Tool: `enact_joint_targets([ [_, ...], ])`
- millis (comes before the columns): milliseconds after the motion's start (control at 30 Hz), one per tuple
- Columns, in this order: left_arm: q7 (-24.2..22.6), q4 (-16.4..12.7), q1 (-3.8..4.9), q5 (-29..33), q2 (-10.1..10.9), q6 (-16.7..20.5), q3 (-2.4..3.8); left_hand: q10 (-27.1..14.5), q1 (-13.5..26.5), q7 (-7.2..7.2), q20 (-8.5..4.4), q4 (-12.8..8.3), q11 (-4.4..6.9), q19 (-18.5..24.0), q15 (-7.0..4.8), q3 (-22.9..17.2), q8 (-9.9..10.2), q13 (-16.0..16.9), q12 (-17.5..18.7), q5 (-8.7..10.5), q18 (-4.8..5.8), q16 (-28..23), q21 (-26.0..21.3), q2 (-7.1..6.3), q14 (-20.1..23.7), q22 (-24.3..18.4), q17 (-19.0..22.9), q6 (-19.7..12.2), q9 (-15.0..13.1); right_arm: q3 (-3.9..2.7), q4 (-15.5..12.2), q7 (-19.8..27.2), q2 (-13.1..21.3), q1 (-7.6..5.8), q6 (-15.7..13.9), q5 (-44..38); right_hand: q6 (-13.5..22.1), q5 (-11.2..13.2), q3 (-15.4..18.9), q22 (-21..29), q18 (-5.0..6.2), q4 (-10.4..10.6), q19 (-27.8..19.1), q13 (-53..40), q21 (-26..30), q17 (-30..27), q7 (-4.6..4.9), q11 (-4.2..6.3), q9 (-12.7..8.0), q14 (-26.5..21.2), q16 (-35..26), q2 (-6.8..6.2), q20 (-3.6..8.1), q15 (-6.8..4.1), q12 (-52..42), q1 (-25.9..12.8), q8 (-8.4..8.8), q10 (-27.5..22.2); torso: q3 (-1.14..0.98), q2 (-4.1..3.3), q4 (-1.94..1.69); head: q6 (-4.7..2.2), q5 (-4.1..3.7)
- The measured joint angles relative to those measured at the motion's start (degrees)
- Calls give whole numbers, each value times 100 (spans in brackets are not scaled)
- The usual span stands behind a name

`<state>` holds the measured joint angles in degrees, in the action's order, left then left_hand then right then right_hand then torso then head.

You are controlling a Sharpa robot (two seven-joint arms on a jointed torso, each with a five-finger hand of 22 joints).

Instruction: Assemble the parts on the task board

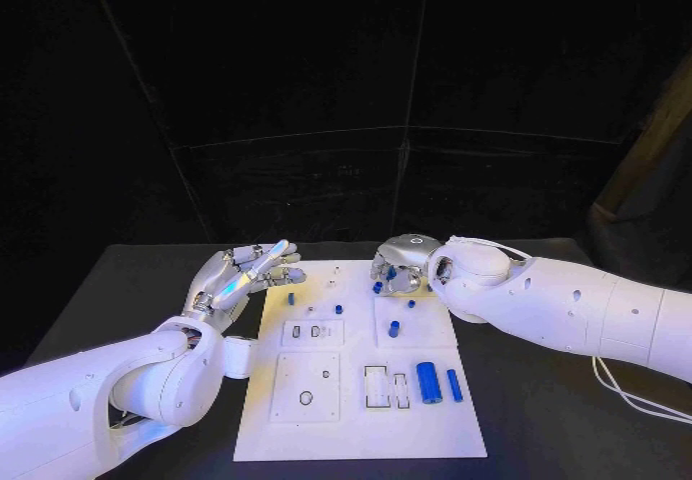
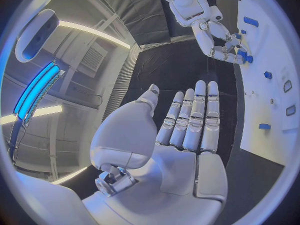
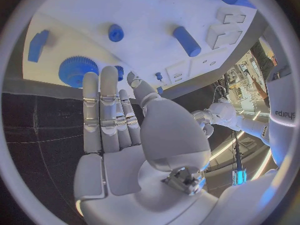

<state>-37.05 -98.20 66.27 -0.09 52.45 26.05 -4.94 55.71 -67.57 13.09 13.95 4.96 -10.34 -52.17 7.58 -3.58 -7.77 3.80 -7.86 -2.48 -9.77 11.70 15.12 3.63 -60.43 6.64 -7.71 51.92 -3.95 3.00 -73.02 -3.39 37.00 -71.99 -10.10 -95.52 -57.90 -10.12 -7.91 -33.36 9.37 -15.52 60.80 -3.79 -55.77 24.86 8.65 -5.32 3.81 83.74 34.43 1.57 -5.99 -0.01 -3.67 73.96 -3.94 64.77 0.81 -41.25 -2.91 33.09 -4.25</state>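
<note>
Task board [image 1: 361,420] lies on the tabletop [image 1: 548,420]; left hand [image 1: 238,275] open beside it, right hand [image 1: 401,268] open over its far edge.

Black table [image 1: 555,425]: matte, dark cloth-like top. Its far edge runs across the head view from 9 o'clock to 3 o'clock. In the right wrist view the backdrop beyond the table shows faint thin lines crossing it.

Black backdrop [image 1: 289,100]: stands behind the table and covers the upper half of the head view. Pale seam lines divide it into panels, with one vertical seam near 12 o'clock.

White cable [image 1: 629,392]: thin and looped, lying on the table at about 4 o'clock, near the frame edge.

Brownish strip [image 1: 652,150]: upright at 2 o'clock, beside the backdrop. Cannot tell what it is.
</note>
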Motion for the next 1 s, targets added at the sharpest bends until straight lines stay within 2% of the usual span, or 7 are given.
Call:
enact_joint_targets([
  [133, 5, -1, -1, 8, 8, -35, 0, 0, -24, 0, 0, 0, 0, 0, 0, 0, 0, 0, 0, 0, 0, 0, 0, 24, 0, 0, 0, 0, 0, 0, 15, -60, -29, 0, 75, -108, 37, 0, -51, -224, 0, -3, 18, 0, -197, 123, 4, 2, 0, 0, 173, 0, -18, 0, 0, 0, 0, -2, 1, -26, -11, 3, -11],
  [300, 12, -14, -1, 17, 31, -69, 1, 0, -24, 0, 0, 0, 0, 0, 0, 0, 29, 1, 32, 0, 0, -25, 0, 24, 0, -12, 1, 0, 0, 1, 30, -92, -46, 0, 93, -196, 37, 109, -208, -487, -1, 16, 110, 0, -414, 233, 4, 20, 0, 0, 334, 53, -28, 0, 0, -45, 0, -20, 1, -54, -19, 4, -12],
  [367, 15, -15, -1, 19, 32, -79, 1, 0, -24, 0, 0, 0, 0, 0, 0, 0, 29, 1, 32, 0, 0, -24, 0, 24, 0, -12, 1, 0, 0, 1, 43, -95, -64, 0, 93, -216, 37, 115, -247, -584, 0, 24, 154, 0, -493, 262, 4, 20, 0, 0, 383, 112, -23, 0, 0, -44, 0, -20, 1, -64, -21, 4, -9],
  [500, 23, -18, -1, 22, 41, -97, 1, 0, -24, 0, 0, 0, 0, 0, 0, 0, 29, 1, 32, 0, 1, -24, 0, 24, 0, -12, 1, -1, 0, 1, 77, -95, -103, 0, 103, -240, 30, 184, -407, -981, -1, 44, 337, 0, -784, 587, 11, -11, 0, 0, 741, 154, -25, 0, 0, -46, 0, 16, 2, -82, -26, 4, -5],
  [633, 32, -23, -1, 24, 52, -109, 1, 0, -24, -1, 0, -16, 0, 0, 0, -16, 37, -5, 45, 0, 1, -51, -26, 24, 0, -28, -5, -1, 6, 0, 141, -96, -129, 0, 135, -247, 17, 290, -601, -1244, -7, 63, 414, 1, -991, 869, 23, 7, 0, 0, 1054, 191, -25, 0, 0, -83, 0, 36, 2, -101, -29, 21, 0],
  [700, 40, -22, -1, 26, 53, -115, 1, 0, -24, -1, 0, -32, 0, 0, 0, 0, 64, -5, 61, 0, 1, -61, -26, 24, 0, -33, -5, -1, 6, 0, 179, -100, -141, -1, 161, -248, -24, 351, -699, -1343, -95, 76, 446, 1, -1072, 979, 21, -10, 0, 0, 1183, 191, -17, 0, 0, -83, 0, 55, 2, -110, -30, 26, 1],
  [1000, 67, -11, 1, 29, 58, -140, 1, 0, -24, -1, 0, -32, 0, 0, 0, 0, 66, -4, 62, 0, 2, -61, -66, 24, 0, -37, -5, -1, 12, -6, 234, -108, -173, -10, 213, -249, -142, 450, -1159, -1696, -94, 143, 527, 2, -1360, 1347, 37, 13, 2, 0, 1635, 214, -35, 0, 0, -106, 2, 160, 2, -131, -31, 49, 1],
])
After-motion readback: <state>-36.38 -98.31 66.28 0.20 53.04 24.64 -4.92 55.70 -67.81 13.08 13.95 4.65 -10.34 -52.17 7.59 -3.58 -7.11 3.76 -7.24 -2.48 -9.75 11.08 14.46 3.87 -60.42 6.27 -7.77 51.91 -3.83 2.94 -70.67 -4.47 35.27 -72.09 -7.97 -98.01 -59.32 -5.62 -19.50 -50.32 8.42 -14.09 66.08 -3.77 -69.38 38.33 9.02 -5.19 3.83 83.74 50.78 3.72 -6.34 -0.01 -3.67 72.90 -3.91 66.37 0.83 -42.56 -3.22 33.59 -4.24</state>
